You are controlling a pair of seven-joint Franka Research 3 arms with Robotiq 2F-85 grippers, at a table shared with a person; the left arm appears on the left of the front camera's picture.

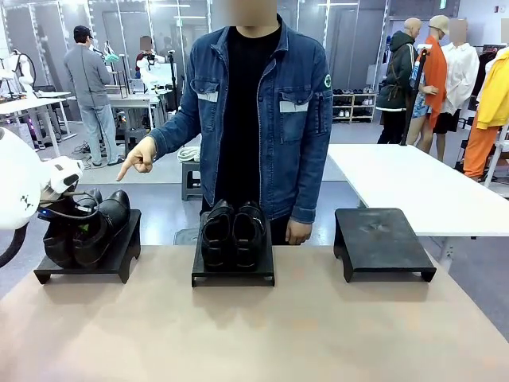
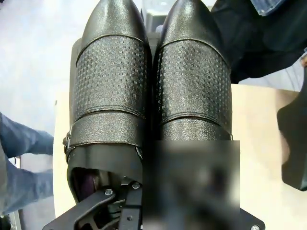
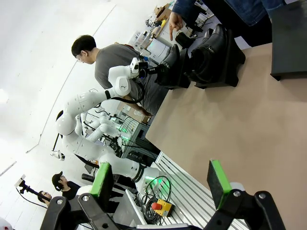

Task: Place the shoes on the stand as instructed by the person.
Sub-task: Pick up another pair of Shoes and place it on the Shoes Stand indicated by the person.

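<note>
One pair of glossy black shoes [image 1: 91, 227] rests on the left black stand [image 1: 119, 259]. My left gripper [image 1: 67, 208] is at their heels. In the left wrist view both shoes [image 2: 112, 81] lie side by side, toes away from me, and my left gripper [image 2: 136, 188] reaches into their openings, apparently shut on their inner walls; a blurred patch hides part of it. A second pair [image 1: 232, 232] stands on the middle stand [image 1: 235, 278]. The person points a hand [image 1: 139, 159] down at the left stand. My right gripper [image 3: 160, 184] hangs open and holds nothing, high above the table.
The right stand [image 1: 382, 239] has nothing on it. The person's other hand [image 1: 298, 232] hangs beside the middle stand. A white table [image 1: 398, 179] stands behind at the right. The beige tabletop [image 1: 254, 334] in front of the stands is bare.
</note>
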